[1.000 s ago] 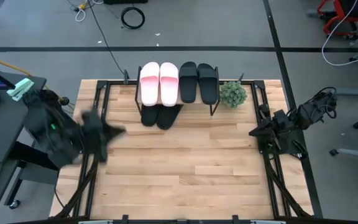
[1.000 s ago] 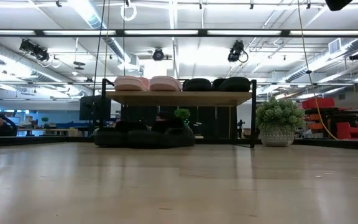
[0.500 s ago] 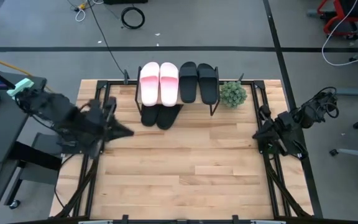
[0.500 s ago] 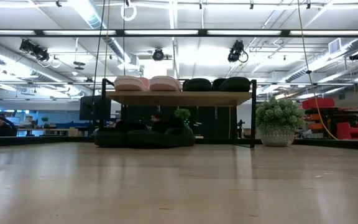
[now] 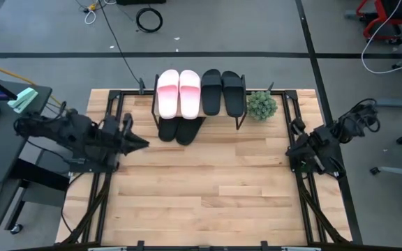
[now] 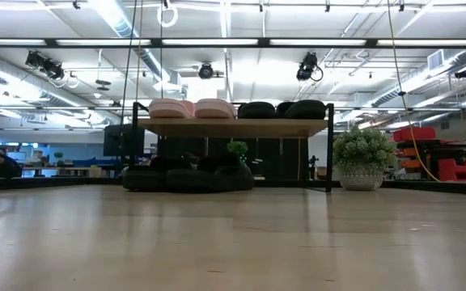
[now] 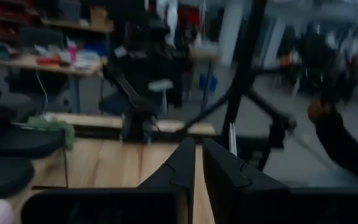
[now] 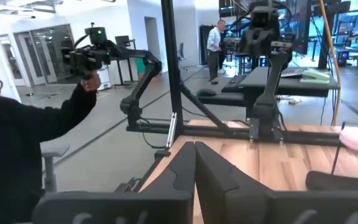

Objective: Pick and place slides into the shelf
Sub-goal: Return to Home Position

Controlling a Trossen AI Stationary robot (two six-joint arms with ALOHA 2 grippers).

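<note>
The fingers [image 7: 222, 173] of the left gripper [image 5: 137, 144] are pressed together with only a thin slit between them, and they grip nothing. This gripper hangs at the left edge of the bench [image 5: 208, 192] and points inward across the wood, well apart from the shelf [image 6: 233, 128]. Its arm stretches back over the bench's left side.

The right gripper [image 5: 288, 148] has its fingers [image 8: 178, 173] closed too, edge to edge in the right wrist view, and they are empty. It sits at the right edge of the bench and points inward, with its arm folded up behind it by the metal frame.

All six slides are at the shelf, which stands in the middle of the bench's far edge. Four lie in a row on its wooden top board, side by side. The pink slides [image 5: 169, 93] take the left half and the black slides [image 5: 212, 92] the right half. The second black pair [image 5: 176, 130] lies on the bench under the board, below the pink ones. From above, their ends stick out in front of the board.

A small potted plant [image 5: 261, 104] stands just beside the shelf's right legs. Beyond the bench, a person's dark sleeve [image 8: 23, 134] shows in the right wrist view.
</note>
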